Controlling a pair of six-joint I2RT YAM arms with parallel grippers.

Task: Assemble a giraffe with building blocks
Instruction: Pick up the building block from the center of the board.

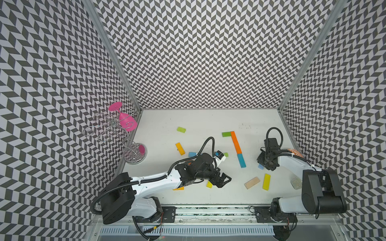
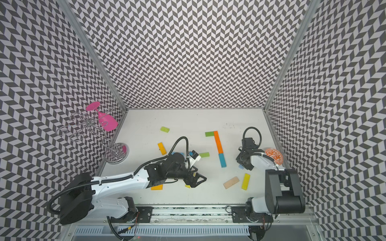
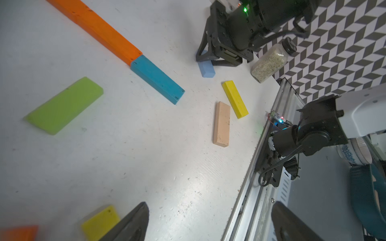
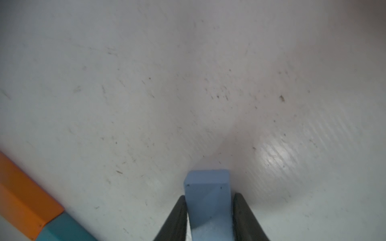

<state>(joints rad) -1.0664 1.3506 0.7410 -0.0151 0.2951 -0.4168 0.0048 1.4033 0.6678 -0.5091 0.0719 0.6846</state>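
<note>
Grip: right gripper (image 4: 208, 196) clamped on pale blue block (image 4: 206, 181) (touching table (image 4: 146, 94)) — left gripper (image 1: 224, 182) spread wide, empty.

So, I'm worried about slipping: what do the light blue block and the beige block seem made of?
Light blue block: likely painted wood, matte, with small dark nicks near its corners. Beige block: probably bare wood, pale, matte, faintly speckled.

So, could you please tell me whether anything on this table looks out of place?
Yes, several items do not belong to the build. A wire rack with a pink glass hanging upside down stands at the left edge, and a seasoning jar and an orange patterned dish sit beside the right arm.
</note>
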